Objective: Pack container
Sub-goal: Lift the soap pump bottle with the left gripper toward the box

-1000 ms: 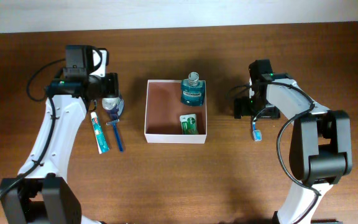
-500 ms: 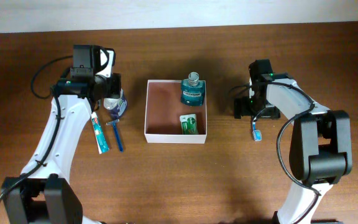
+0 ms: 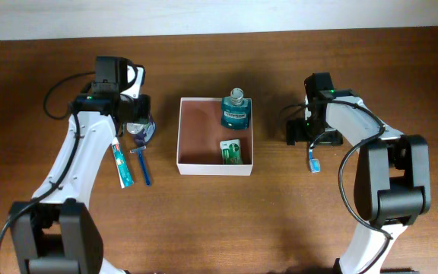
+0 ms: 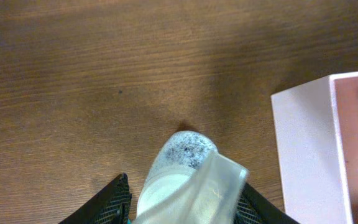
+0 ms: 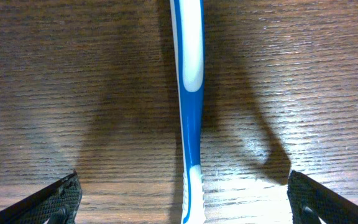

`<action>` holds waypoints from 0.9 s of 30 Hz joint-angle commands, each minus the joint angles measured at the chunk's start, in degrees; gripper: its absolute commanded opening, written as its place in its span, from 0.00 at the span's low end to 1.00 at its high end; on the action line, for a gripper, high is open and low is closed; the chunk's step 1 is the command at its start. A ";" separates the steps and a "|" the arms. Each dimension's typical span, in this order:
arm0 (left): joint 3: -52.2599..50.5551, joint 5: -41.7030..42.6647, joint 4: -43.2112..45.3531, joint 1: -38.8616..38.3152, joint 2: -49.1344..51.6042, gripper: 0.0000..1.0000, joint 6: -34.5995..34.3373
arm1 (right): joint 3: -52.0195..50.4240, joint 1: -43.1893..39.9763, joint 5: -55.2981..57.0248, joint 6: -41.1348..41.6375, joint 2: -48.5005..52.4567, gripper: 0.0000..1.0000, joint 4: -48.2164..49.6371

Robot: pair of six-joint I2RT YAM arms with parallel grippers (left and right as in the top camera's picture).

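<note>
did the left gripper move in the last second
Yes. Seen from overhead, the left gripper has lowered slightly, with a small clear item between its fingers.

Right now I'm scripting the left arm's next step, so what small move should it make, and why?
Probably carry the pale speckled item rightward over the container. The left gripper holds it between its fingers, just left of the box's white wall, and the reddish floor there is bare.
</note>
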 commanded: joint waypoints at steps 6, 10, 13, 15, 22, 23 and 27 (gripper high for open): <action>0.92 -0.46 0.17 -0.07 0.37 0.41 4.09 | -1.99 0.11 1.66 0.00 2.40 0.99 -0.20; 0.92 -0.48 0.17 -0.04 0.37 0.25 4.11 | -1.99 0.11 1.66 0.00 2.40 0.99 -0.20; 0.92 -0.48 0.20 -0.04 0.37 0.22 4.11 | -1.99 0.11 1.66 0.00 2.40 0.99 -0.20; 1.09 -0.50 0.20 -0.04 0.24 0.20 4.11 | -1.99 0.11 1.66 0.00 2.40 0.99 -0.20; 3.58 -0.48 0.17 -0.07 -4.76 0.17 4.07 | -1.99 0.11 1.66 0.00 2.40 0.99 -0.20; 3.89 -0.46 0.20 -0.07 -6.16 0.17 4.07 | -1.99 0.11 1.66 0.00 2.40 0.99 -0.20; 3.96 -0.42 0.22 -0.07 -11.15 0.17 4.07 | -1.99 0.11 1.66 0.00 2.40 0.99 -0.20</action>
